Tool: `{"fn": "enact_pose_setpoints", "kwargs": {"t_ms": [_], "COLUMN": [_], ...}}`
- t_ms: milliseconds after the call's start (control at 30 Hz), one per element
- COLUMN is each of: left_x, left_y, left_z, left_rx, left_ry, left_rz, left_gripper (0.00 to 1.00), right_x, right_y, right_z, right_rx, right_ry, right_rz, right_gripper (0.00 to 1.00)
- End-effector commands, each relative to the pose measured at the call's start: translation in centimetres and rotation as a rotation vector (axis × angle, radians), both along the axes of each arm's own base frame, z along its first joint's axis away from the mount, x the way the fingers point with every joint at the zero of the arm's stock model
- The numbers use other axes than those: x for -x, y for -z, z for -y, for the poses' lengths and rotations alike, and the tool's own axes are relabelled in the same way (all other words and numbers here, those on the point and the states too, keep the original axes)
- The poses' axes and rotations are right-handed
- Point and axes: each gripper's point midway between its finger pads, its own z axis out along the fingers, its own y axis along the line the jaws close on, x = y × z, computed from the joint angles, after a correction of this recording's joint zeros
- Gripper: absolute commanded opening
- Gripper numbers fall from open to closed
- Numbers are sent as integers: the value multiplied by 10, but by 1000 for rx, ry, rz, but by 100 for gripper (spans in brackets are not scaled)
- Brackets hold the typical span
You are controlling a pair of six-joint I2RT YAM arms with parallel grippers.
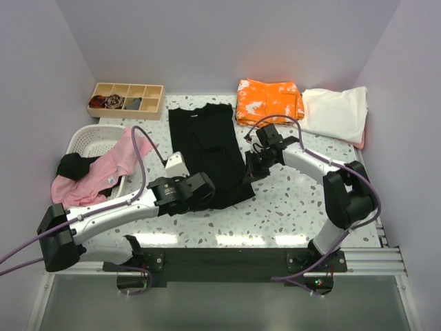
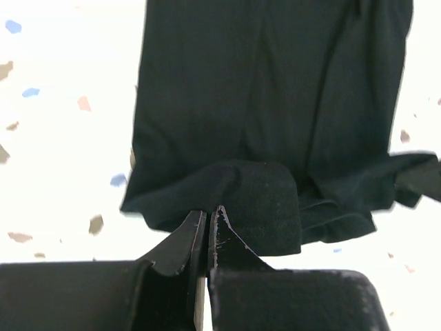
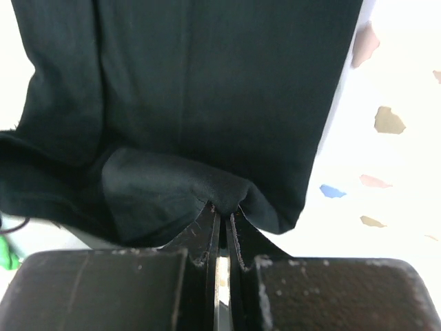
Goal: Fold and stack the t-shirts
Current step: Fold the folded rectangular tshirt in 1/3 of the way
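A spread t-shirt [image 1: 205, 141] lies lengthwise at the centre of the surface [image 1: 303, 207]. The left hand [image 2: 208, 219] pinches its lower-left corner and the right hand [image 3: 222, 212] its lower-right edge. At upper right, one folded t-shirt [image 1: 269, 101] lies left of another folded t-shirt [image 1: 336, 112]. At the left, a draped t-shirt [image 1: 103, 172] hangs over the basket [image 1: 86, 138]. The compartment tray [image 1: 127, 98] sits above it.

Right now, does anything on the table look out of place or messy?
The pink shirt spills crumpled over the rim of the white basket, half out, beside a bunched black cloth. The orange shirt and cream shirt lie folded.
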Motion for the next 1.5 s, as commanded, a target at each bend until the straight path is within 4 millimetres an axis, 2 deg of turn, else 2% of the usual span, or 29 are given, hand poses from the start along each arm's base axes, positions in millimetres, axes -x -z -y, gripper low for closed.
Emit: {"fn": "enact_pose_setpoints", "kwargs": {"t_ms": [0,133,167,333,500,533,600,667,733,767,800,833,867,900,933,967,1067,1100,1167,1200,1233,1300,1333,1400,1467], "left_x": [-36,-53,-56,-69,-85,-87,-96,-107,-123,-128,-135,-144,-148,-154,-161,-165,-170,-169,-163,-155,-148,-129,-122,-105,-94], "left_y": [-8,3,6,32,60,64,74,78,71,70,65,56,51,42,30,19,-11,-10,-15,-12,-6,-1,1,8,12], "left_z": [0,-16,-16,-30,-40,-40,-45,-49,-59,-64,-75,-78,-82,-93,-95,-98,-91,-75,-57,-38,-30,-11,-5,8,11], "left_rx": [-42,-90,-86,-107,-134,-138,-165,-201,-237,-254,-278,-283,-297,-334,-345,-353,-338,-281,-195,-117,-84,14,41,114,145], "left_ry": [18,0,2,20,13,13,12,2,-40,-48,-75,-90,-101,-122,-135,-140,-91,1,87,183,231,329,366,434,461], "left_rz": [64,42,42,-12,-35,-40,-55,-45,-5,0,10,28,37,54,73,94,134,121,126,102,88,37,15,-37,-76], "left_gripper": [0,0,0,0,0,0,4,12,32,51,84,94,98,100,100,100,100,100,100,98,97,94,92,89,88], "right_x": [-28,-49,-52,-72,-90,-98,-107,-126,-140,-150,-154,-158,-161,-161,-160,-158,-143,-131,-116,-107,-96,-81,-70,-57,-46], "right_y": [-13,-15,-8,-8,3,-2,4,4,-3,-6,-10,-17,-22,-24,-37,-42,-56,-56,-60,-58,-59,-56,-57,-53,-50], "right_z": [-10,-21,-21,-28,-28,-28,-19,-3,9,22,27,32,40,46,47,46,27,13,-1,-5,-16,-23,-33,-39,-46], "right_rx": [-21,-37,-32,-30,-13,-6,39,112,152,197,209,216,228,248,239,228,111,37,-16,-26,-61,-69,-97,-113,-137], "right_ry": [12,25,30,38,60,66,94,150,192,229,247,263,277,290,294,281,219,171,129,110,73,45,10,-7,-25], "right_rz": [50,51,32,25,8,30,35,97,167,212,233,256,273,288,323,337,321,286,255,225,196,158,135,98,68], "right_gripper": [0,0,0,0,1,2,8,11,16,16,33,41,42,43,48,49,49,49,49,48,48,47,47,46,46]}}
